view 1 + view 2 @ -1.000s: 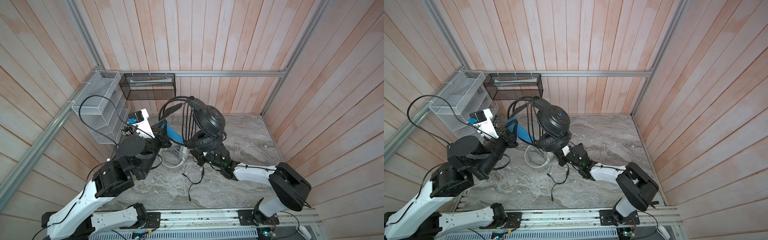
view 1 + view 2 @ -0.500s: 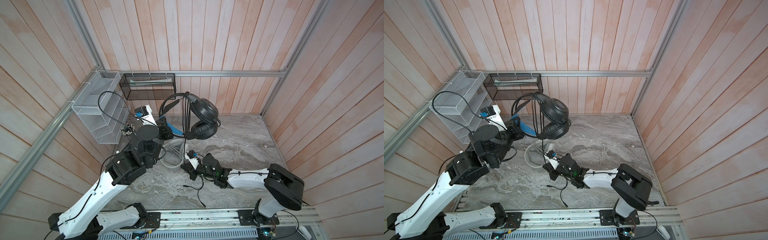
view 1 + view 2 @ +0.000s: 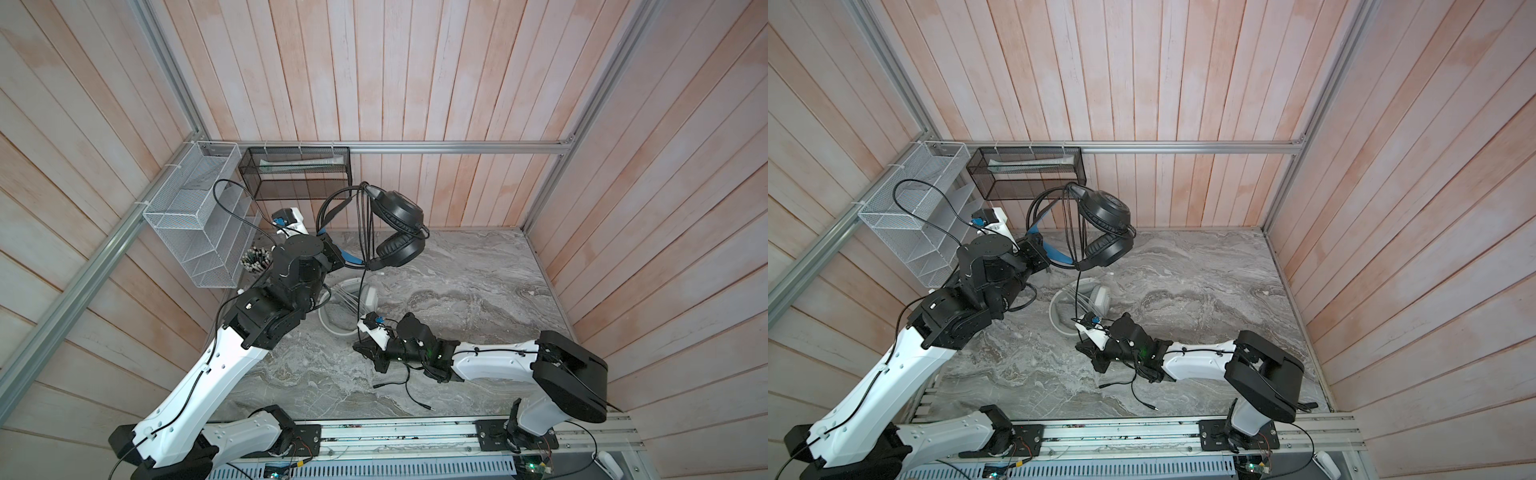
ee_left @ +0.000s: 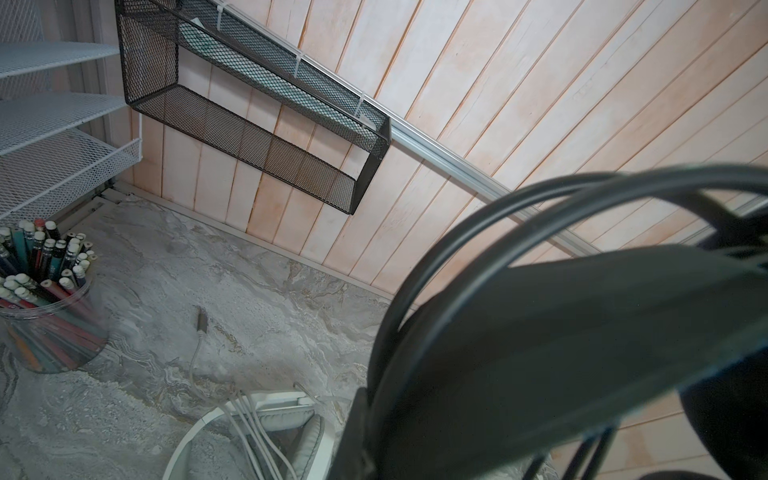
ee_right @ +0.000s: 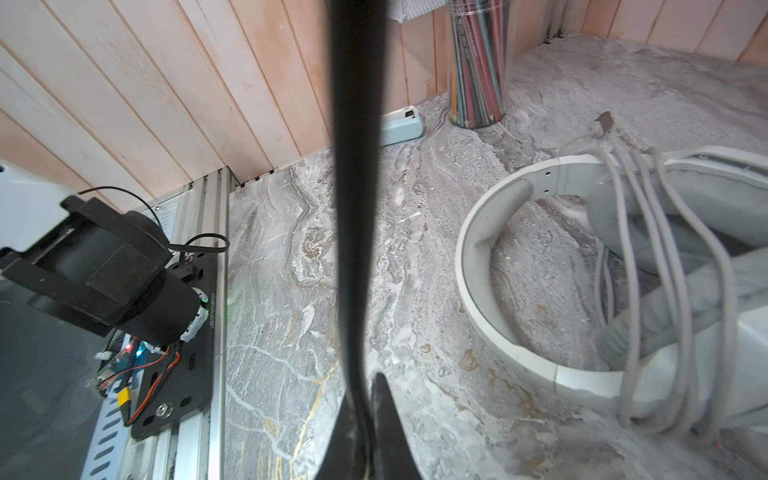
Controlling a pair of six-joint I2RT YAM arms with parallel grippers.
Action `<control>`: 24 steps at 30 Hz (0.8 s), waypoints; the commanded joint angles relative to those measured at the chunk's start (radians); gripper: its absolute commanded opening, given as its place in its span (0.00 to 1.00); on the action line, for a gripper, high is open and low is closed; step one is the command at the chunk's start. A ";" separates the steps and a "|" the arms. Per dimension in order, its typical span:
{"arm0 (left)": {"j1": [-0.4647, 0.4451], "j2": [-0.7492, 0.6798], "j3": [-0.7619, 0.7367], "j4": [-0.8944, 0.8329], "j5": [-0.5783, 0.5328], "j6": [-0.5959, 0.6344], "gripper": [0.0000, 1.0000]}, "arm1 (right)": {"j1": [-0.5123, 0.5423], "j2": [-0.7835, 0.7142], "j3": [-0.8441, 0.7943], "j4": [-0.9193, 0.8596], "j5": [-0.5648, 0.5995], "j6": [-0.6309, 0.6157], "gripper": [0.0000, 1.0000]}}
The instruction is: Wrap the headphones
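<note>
The left jaws are clamped on the blue-lined headband of the black headphones, holding them in the air over the back left of the tabletop, with the two earcups hanging to the right of the jaws. The black cable is looped several times across the headband. One strand drops straight down to the right jaws, which are pinched together on it low over the stone. In the right wrist view it rises from between the closed tips. Past that grip the loose tail lies on the tabletop, its plug near the front edge.

The white headphones lie flat just behind the right jaws, under the hanging black set, with their grey-white cable wound round them.

The tabletop is grey marbled stone with white and ochre veins. Pale pinkish plank walls close it in on three sides, and an aluminium rail runs along the back wall. A black mesh basket hangs from that rail, and a white wire shelf is fixed to the left wall. Below the shelf, in the corner, stands a clear cup of pencils. A pale blue box rests against the left wall.
</note>
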 commanded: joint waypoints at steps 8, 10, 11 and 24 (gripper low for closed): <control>0.121 0.054 -0.030 0.045 0.010 -0.003 0.00 | 0.115 -0.071 0.061 -0.187 -0.017 -0.074 0.00; 0.147 0.067 -0.046 0.048 0.023 -0.001 0.00 | 0.131 -0.096 0.068 -0.217 -0.003 -0.085 0.00; 0.158 0.075 -0.057 0.051 0.031 0.002 0.00 | 0.138 -0.111 0.072 -0.232 0.006 -0.090 0.00; 0.170 0.135 -0.222 0.112 0.036 0.081 0.00 | 0.155 -0.307 0.241 -0.565 0.171 -0.263 0.00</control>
